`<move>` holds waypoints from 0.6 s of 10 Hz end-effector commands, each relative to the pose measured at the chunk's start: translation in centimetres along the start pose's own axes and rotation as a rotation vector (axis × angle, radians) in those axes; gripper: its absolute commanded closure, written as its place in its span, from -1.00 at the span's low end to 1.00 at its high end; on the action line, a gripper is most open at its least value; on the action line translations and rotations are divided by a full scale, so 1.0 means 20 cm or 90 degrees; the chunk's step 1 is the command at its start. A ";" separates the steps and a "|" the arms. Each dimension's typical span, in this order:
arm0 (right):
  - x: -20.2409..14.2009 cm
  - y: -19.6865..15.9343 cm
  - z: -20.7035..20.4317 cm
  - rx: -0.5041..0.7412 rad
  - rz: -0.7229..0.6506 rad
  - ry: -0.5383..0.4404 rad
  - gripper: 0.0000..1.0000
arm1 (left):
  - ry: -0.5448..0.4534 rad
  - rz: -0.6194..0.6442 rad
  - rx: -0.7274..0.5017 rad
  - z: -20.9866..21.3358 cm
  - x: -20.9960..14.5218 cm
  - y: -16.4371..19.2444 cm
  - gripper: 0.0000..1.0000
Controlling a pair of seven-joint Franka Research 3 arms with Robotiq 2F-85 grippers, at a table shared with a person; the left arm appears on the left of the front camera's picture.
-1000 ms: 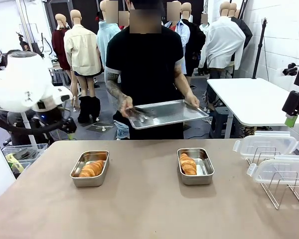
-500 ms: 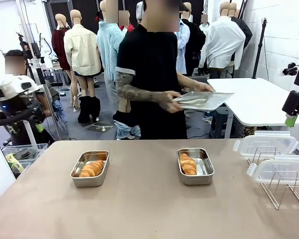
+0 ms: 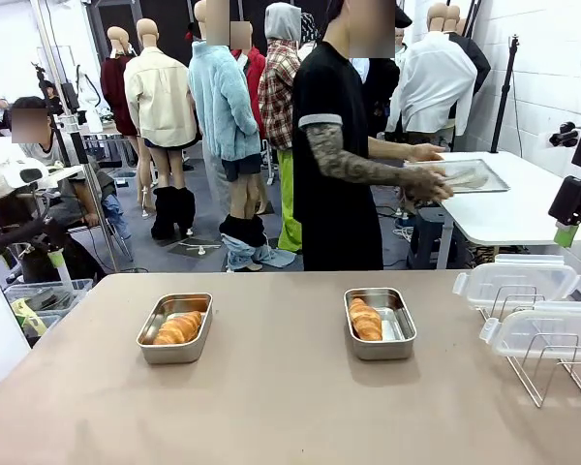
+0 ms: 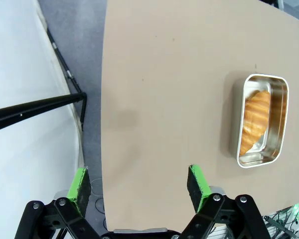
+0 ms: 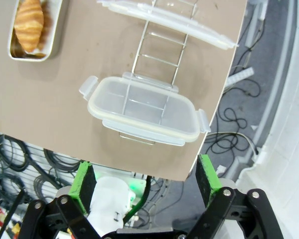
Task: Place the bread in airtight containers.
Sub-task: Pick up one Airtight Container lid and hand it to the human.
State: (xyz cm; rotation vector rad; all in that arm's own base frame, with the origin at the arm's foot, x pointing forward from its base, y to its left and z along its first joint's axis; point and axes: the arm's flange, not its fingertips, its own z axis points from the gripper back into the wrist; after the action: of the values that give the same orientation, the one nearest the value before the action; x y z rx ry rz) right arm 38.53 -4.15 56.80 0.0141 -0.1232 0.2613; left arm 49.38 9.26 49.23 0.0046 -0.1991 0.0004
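Two croissants lie in two steel containers on the brown table. The left container (image 3: 172, 353) holds one croissant (image 3: 179, 327), and the right container (image 3: 400, 325) holds the other (image 3: 365, 318). My left gripper (image 4: 139, 185) hangs open high over the table's left edge, with the left container (image 4: 281, 124) and its croissant (image 4: 254, 119) well off to one side. My right gripper (image 5: 145, 181) is open above the table's right edge, over a clear lid (image 5: 142, 110) on the wire rack. The right container (image 5: 54, 27) with its croissant (image 5: 30, 20) lies farther off.
Two clear snap lids (image 3: 516, 282) (image 3: 547, 331) rest on a wire rack (image 3: 552, 373) at the table's right. A person at the far side holds a flat metal tray (image 3: 465, 176) over a white table behind. My left arm (image 3: 19, 208) shows at the left edge.
The person has turned right and carried the flat tray over to the white table. My left arm has drawn back toward the left. Both grippers stay open.
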 end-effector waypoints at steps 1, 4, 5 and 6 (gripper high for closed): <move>-0.01 0.01 -0.01 -0.003 -0.011 0.003 -1.00 | -0.044 0.026 0.007 0.09 -0.03 0.01 -1.00; -0.01 0.01 -0.01 -0.003 -0.011 0.003 -1.00 | -0.044 0.026 0.007 0.09 -0.03 0.01 -1.00; -0.01 0.01 -0.01 -0.003 -0.011 0.003 -1.00 | -0.044 0.026 0.007 0.09 -0.03 0.01 -1.00; -0.01 0.01 -0.01 -0.003 -0.011 0.003 -1.00 | -0.044 0.026 0.007 0.09 -0.03 0.01 -1.00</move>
State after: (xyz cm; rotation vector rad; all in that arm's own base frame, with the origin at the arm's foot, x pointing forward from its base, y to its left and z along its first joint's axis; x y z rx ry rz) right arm 38.52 -4.14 56.81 0.0140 -0.1235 0.2614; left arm 48.66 9.60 51.21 0.0079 -0.2519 0.0228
